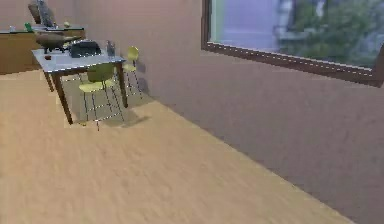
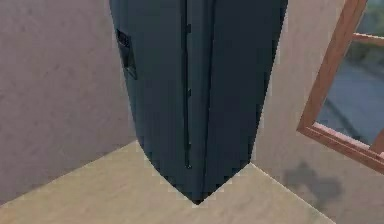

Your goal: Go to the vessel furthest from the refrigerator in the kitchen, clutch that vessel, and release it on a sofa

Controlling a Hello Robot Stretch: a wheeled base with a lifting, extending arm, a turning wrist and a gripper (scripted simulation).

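No text, label, number or sign can be read in either view. The tall dark refrigerator (image 2: 200, 90) has a small panel (image 2: 124, 52) on its door in the arm side view, but nothing on it is legible. The things on the dining table (image 1: 70, 64) in the forward view are too small to show any print.
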